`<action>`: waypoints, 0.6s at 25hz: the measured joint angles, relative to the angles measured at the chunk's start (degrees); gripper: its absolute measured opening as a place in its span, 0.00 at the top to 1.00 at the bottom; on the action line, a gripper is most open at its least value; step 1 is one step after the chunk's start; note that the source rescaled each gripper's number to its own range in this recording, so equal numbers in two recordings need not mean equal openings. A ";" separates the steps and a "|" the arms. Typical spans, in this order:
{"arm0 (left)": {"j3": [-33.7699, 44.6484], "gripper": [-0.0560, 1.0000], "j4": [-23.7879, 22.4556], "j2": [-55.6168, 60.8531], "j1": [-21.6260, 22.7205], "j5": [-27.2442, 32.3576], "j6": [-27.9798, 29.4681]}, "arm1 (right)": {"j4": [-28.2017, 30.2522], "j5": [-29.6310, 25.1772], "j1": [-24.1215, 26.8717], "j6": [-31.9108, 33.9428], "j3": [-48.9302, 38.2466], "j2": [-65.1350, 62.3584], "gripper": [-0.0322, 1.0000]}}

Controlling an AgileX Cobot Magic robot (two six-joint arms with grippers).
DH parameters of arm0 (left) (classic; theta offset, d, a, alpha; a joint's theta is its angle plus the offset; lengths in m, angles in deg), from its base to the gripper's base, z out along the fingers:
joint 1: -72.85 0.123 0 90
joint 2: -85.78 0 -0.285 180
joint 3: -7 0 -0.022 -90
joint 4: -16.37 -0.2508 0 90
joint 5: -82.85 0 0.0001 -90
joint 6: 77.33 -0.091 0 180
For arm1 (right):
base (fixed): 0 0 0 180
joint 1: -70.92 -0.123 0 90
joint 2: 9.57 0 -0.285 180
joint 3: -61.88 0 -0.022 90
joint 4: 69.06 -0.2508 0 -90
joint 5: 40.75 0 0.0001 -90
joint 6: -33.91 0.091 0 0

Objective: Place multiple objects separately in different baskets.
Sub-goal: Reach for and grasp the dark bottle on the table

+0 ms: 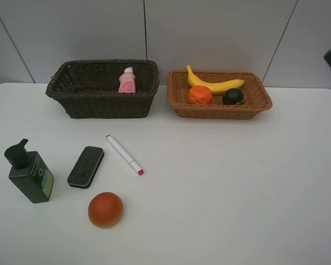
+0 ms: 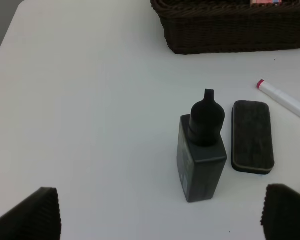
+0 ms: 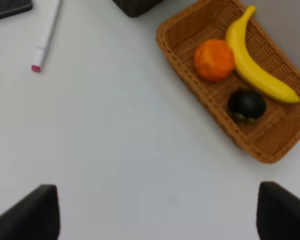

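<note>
Left gripper (image 2: 162, 220) hangs spread wide over the dark green pump bottle (image 2: 202, 160), which stands upright on the table (image 2: 90, 100) just beside the black eraser (image 2: 252, 136); right gripper (image 3: 158, 215) is spread too, holding nothing, near the light basket (image 3: 190, 76) (three fruits already in it). My guess is the bottle's next; grab the square body, not the pump head; stay off the eraser; then drop it in the dark basket (image 2: 230, 30) by the pink bottle (image 1: 127, 81).

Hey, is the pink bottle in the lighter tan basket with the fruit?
No, the pink bottle stands in the dark brown basket, which sits to the left of the tan basket in the exterior high view.
</note>
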State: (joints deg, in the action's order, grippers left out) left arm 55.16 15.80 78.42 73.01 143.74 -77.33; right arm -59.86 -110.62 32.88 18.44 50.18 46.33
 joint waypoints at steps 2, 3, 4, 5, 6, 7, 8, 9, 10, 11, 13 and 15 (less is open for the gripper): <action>0.00 0.00 0.00 0.00 0.00 0.00 0.00 | -0.29 -0.10 0.00 2.01 -5.23 -7.37 0.02; 0.00 0.00 0.00 0.00 0.00 0.00 0.00 | -0.57 -0.10 0.00 3.14 -7.94 -10.47 0.02; 0.00 0.00 0.00 0.00 0.00 0.00 0.00 | -1.03 -0.15 0.00 4.16 -10.58 -14.07 0.02; 0.00 0.00 0.00 0.00 0.00 0.00 0.00 | -1.58 -0.15 -0.05 5.51 -13.19 -17.44 0.02; 0.00 0.00 0.00 0.00 0.00 0.00 0.00 | -1.94 -0.24 -0.09 7.00 -15.32 -20.12 0.02; 0.00 0.00 0.00 0.00 0.00 0.00 0.00 | -2.38 -0.24 -0.09 8.33 -17.80 -23.11 0.02; 0.00 0.00 0.00 0.00 0.00 0.00 0.00 | -3.00 -0.30 -0.09 9.93 -20.21 -25.92 0.02; 0.00 0.00 0.00 0.00 0.00 0.00 0.00 | -3.63 -0.30 -0.09 11.20 -22.13 -28.49 0.02; 0.00 0.00 0.00 0.00 0.00 0.00 0.00 | -3.96 -0.36 -0.09 12.05 -24.30 -30.54 0.02; 0.00 0.00 0.00 0.00 0.00 0.00 0.00 | -4.26 -0.36 -0.09 12.44 -26.31 -32.77 0.02; 0.00 0.00 0.00 0.00 0.00 0.00 0.00 | -5.07 0.93 -0.09 13.00 -29.62 -36.32 0.02; 0.00 0.00 0.00 0.00 0.00 0.00 0.00 | -5.76 3.57 -0.09 13.13 -32.63 -39.09 0.02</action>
State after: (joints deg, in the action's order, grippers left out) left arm 55.16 15.80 78.42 73.01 143.74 -77.33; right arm -65.62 -107.05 32.79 31.57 17.55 7.23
